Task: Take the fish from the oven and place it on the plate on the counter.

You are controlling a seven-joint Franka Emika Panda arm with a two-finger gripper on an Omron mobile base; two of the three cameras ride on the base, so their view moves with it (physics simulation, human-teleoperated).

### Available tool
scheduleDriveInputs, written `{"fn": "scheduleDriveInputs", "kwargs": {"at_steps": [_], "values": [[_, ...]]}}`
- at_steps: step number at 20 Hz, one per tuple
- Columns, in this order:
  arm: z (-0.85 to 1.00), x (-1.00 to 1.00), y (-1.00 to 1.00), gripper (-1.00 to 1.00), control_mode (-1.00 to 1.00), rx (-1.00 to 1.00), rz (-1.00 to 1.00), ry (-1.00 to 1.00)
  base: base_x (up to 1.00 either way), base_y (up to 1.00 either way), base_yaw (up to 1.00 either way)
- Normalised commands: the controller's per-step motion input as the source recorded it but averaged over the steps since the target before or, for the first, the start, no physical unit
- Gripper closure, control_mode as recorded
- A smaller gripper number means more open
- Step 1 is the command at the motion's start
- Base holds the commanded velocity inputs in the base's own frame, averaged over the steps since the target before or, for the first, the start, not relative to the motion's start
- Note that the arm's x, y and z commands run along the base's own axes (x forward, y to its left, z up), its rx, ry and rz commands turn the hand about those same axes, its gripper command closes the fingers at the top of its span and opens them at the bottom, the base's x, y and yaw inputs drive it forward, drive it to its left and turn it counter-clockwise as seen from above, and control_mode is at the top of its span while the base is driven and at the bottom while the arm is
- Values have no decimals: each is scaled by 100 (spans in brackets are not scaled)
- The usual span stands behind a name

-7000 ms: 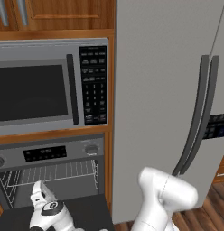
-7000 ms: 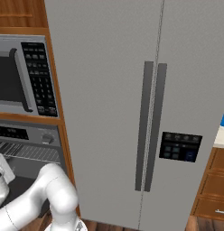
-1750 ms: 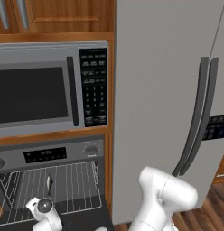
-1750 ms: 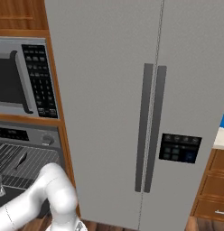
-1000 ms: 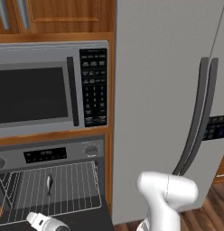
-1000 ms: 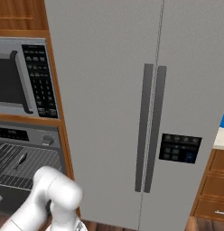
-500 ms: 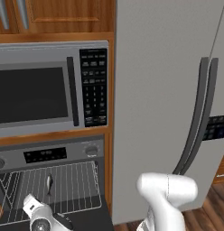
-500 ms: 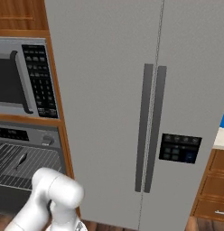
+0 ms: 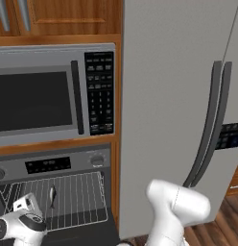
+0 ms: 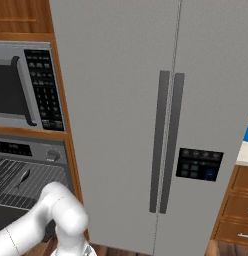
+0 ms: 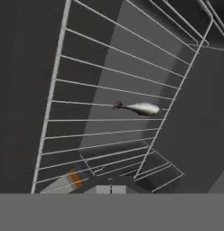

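Gripper: lower left of left base view, at open oven (image 9: 53,166) mouth; jaws fully closed, nothing held | Fish (image 11: 137,108): centre of hand view, lying on wire rack (image 11: 109,94), apart from gripper; also seen at (image 9: 52,196) | Microwave (image 9: 53,96): mounted above oven | Refrigerator (image 10: 161,115): right of both.
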Motion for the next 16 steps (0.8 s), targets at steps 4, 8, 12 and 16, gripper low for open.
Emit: {"fn": "scheduleDriveInputs", "kwargs": {"at_steps": [4, 8, 12, 16], "values": [[-4, 6, 0, 100, -100, 19, -61, -10, 0, 0, 0], [-20, 0, -1, 100, -100, 54, -39, -30, 0, 0, 0], [-1, 0, -6, 100, -100, 67, -29, -46, 0, 0, 0], [7, 0, -50, 100, -100, 63, -23, -33, 0, 0, 0]]}}
